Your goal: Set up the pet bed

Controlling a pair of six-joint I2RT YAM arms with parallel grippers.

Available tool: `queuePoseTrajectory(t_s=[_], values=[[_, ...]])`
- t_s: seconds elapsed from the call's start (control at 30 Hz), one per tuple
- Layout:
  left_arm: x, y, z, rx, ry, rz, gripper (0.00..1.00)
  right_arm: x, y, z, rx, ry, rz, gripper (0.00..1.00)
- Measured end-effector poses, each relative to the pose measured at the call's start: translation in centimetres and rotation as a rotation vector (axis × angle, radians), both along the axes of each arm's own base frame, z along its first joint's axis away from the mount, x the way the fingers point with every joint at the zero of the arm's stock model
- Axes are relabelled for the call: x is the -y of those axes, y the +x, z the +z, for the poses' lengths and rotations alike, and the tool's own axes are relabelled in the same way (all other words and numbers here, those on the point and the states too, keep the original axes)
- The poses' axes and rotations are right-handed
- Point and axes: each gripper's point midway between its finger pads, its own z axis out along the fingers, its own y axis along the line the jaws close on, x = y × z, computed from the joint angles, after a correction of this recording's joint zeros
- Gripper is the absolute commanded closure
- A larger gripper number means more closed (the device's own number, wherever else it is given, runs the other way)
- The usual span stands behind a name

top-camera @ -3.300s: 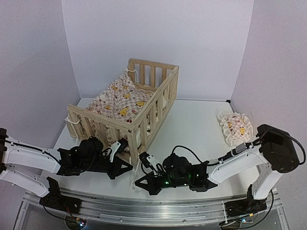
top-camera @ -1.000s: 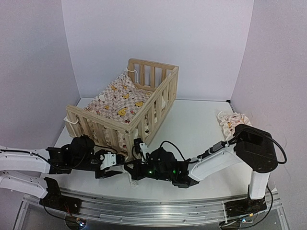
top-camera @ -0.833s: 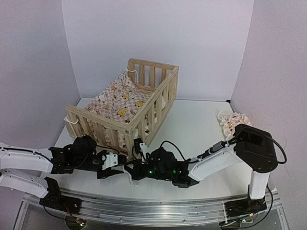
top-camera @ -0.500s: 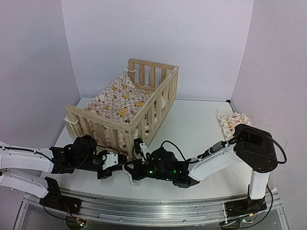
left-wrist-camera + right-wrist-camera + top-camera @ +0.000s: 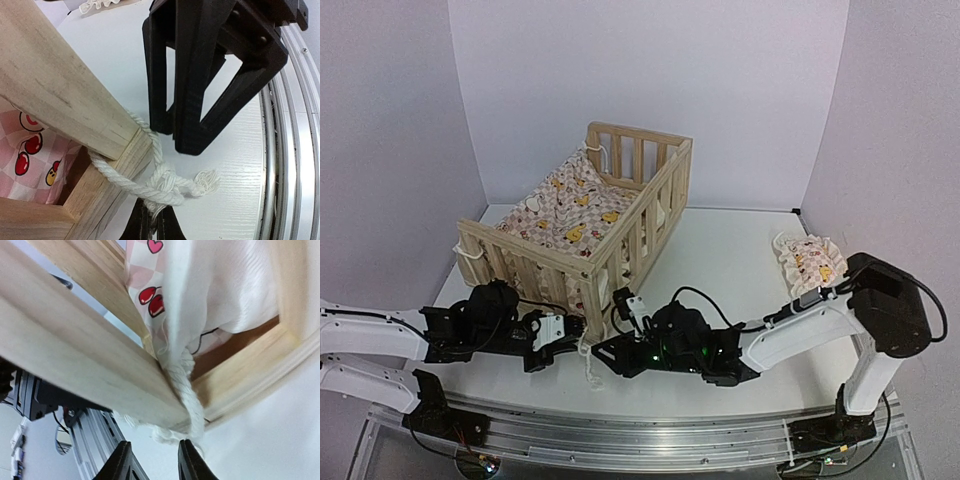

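The pet bed (image 5: 642, 212) is a light-wood slatted frame at the left centre of the table, with a pink-checkered duck cushion (image 5: 565, 215) inside it. A white rope (image 5: 161, 186) is looped and knotted round its near corner post (image 5: 60, 90). My left gripper (image 5: 152, 227) is shut on a strand hanging from that knot, low beside the post (image 5: 586, 318). My right gripper (image 5: 152, 462) is open just below the same corner. The rope (image 5: 187, 385) runs down next to its right finger, with nothing between the fingers. In the left wrist view, the right gripper's black fingers (image 5: 200, 80) hang over the knot.
A small matching pillow (image 5: 808, 262) lies at the far right of the table. Both arms lie low along the near edge, by the metal rail (image 5: 640, 430). The white walls stand close behind the bed and on both sides.
My left gripper closed on the rope strand at the corner and has stayed there. My right gripper has opened and drawn back a little to the right, and its arm has swung outward.
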Motion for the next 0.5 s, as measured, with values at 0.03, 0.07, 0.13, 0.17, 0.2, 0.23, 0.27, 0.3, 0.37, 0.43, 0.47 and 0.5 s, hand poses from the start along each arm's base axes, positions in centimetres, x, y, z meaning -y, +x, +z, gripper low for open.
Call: queuePoseTrajectory(t_s=[0.03, 0.07, 0.13, 0.17, 0.2, 0.23, 0.27, 0.3, 0.37, 0.43, 0.47, 0.5], values=[[0.0, 0.0, 0.0, -0.003, -0.002, 0.003, 1.0, 0.4, 0.0, 0.1, 0.007, -0.017, -0.004, 0.54], [0.0, 0.0, 0.1, -0.005, -0.004, 0.005, 1.0, 0.7, 0.0, 0.2, 0.011, -0.032, -0.009, 0.47], [0.0, 0.0, 0.1, -0.008, -0.005, 0.008, 1.0, 1.2, 0.0, -0.3, 0.016, -0.064, -0.018, 0.4], [0.0, 0.0, 0.1, -0.008, -0.005, 0.008, 1.0, 1.4, 0.0, -0.9, 0.021, -0.084, -0.017, 0.39], [0.0, 0.0, 0.1, -0.008, -0.005, 0.008, 1.0, 1.4, -0.2, -1.5, 0.029, -0.105, -0.011, 0.38], [0.0, 0.0, 0.1, -0.008, -0.006, 0.009, 1.0, 1.2, -0.4, -2.5, 0.044, -0.132, 0.003, 0.37], [0.0, 0.1, 0.1, -0.008, -0.005, 0.01, 1.0, 0.9, -0.8, -3.4, 0.062, -0.155, 0.022, 0.37], [0.0, 0.1, 0.1, -0.007, -0.004, 0.012, 1.0, 0.4, -1.2, -4.4, 0.078, -0.174, 0.043, 0.37], [-0.1, 0.2, 0.1, -0.005, -0.003, 0.015, 1.0, -0.5, -1.5, -6.1, 0.117, -0.189, 0.058, 0.37], [-0.1, 0.2, 0.0, -0.003, -0.002, 0.019, 1.0, -1.4, -1.6, -7.1, 0.153, -0.181, 0.07, 0.37], [-0.1, 0.3, 0.0, -0.002, -0.001, 0.021, 1.0, -1.9, -1.6, -7.5, 0.171, -0.174, 0.071, 0.38], [-0.1, 0.3, 0.0, -0.001, 0.0, 0.023, 1.0, -2.4, -1.5, -7.8, 0.188, -0.165, 0.072, 0.41]])
